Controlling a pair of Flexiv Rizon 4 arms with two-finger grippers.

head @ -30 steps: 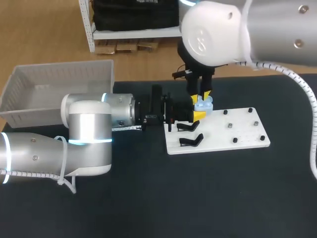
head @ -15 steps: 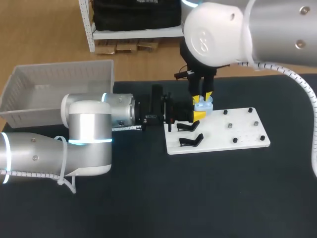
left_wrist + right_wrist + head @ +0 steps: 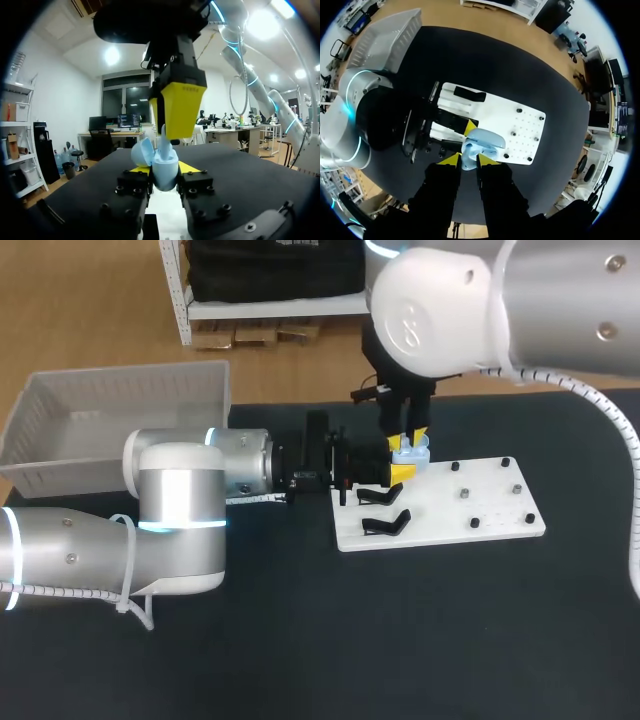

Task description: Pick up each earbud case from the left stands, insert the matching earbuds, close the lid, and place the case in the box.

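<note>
On the dark worktop [image 3: 420, 640] lies our white board [image 3: 490, 508], black stands [image 3: 385, 524] at its left end. Just above that end our left claw [image 3: 165, 170], reaching in sideways, is clenched on the pale blue case [image 3: 162, 162], its lid [image 3: 142, 151] open. Our right claw [image 3: 469, 160] hangs straight over it, pinching an earbud [image 3: 164, 136] at the case's mouth. The box [image 3: 120, 400] sits beyond, far left.

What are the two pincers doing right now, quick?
Left pincer: closed on the blue earbud case.
Right pincer: closed on an earbud.
</note>
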